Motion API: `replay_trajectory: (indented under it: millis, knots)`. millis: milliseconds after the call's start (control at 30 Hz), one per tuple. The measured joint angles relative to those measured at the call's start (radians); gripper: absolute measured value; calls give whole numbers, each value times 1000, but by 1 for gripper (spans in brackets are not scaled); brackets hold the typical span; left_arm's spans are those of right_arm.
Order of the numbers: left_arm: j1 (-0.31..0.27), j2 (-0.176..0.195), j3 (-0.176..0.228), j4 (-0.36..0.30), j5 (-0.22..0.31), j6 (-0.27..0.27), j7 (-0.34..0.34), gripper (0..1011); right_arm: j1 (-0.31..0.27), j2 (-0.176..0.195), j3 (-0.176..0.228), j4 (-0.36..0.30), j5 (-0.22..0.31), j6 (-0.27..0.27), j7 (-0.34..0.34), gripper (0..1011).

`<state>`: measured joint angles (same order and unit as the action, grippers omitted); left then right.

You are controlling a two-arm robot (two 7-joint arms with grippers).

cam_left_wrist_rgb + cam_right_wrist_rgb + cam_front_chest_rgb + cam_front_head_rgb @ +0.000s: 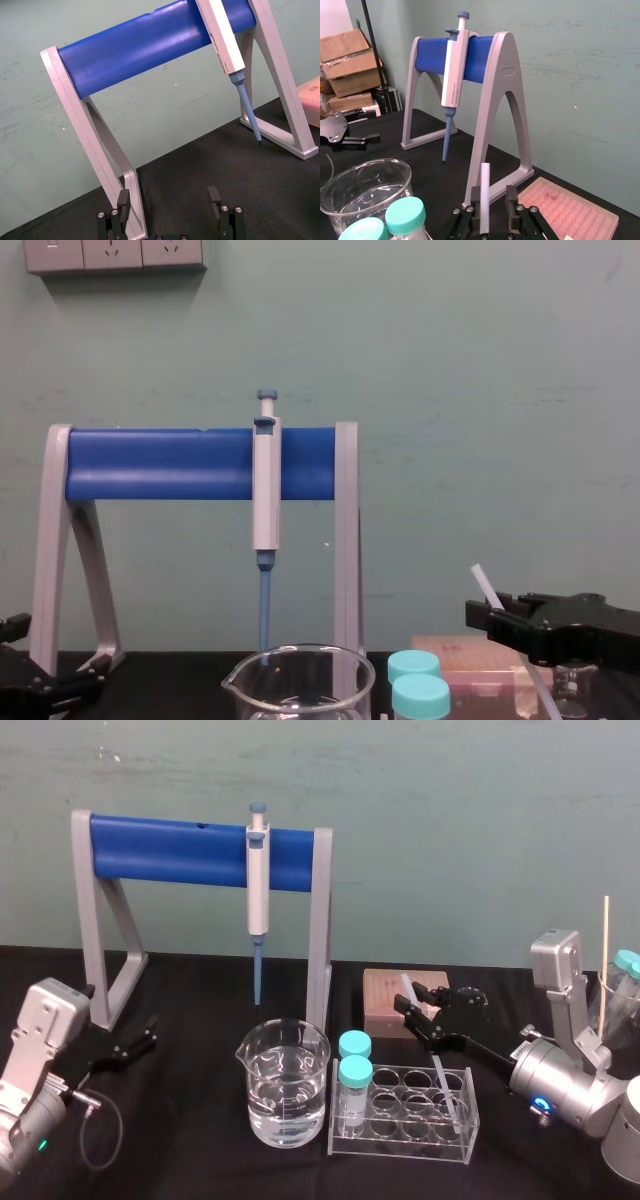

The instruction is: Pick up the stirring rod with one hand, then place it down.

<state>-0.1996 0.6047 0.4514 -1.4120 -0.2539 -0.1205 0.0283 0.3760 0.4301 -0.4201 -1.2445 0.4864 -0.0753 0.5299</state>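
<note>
Slippage was the risk: the right gripper (pixel 492 200) bracketed the stirring rod (pixel 484 182) without clamping it, 1 finger touching, the other clear. The rod leaned toward 11 o'clock out of the tube rack (pixel 400 1148), at the beaker's (pixel 285 1095) 3 o'clock. An off-centre squeeze could have levered it against the rack. The left gripper (pixel 150 1032) sat parked at 9 o'clock, fingers spread.
</note>
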Motion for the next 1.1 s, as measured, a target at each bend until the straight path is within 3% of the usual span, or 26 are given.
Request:
replay_trajectory:
  millis: [333, 1100]
  knots:
    - [0, 0, 0, 0, 0, 0, 0, 1000, 0, 0, 0, 0, 0, 0, 0, 71]
    - [0, 0, 0, 0, 0, 0, 0, 1000, -1, -1, 3, -1, -4, 0, 0, 70]
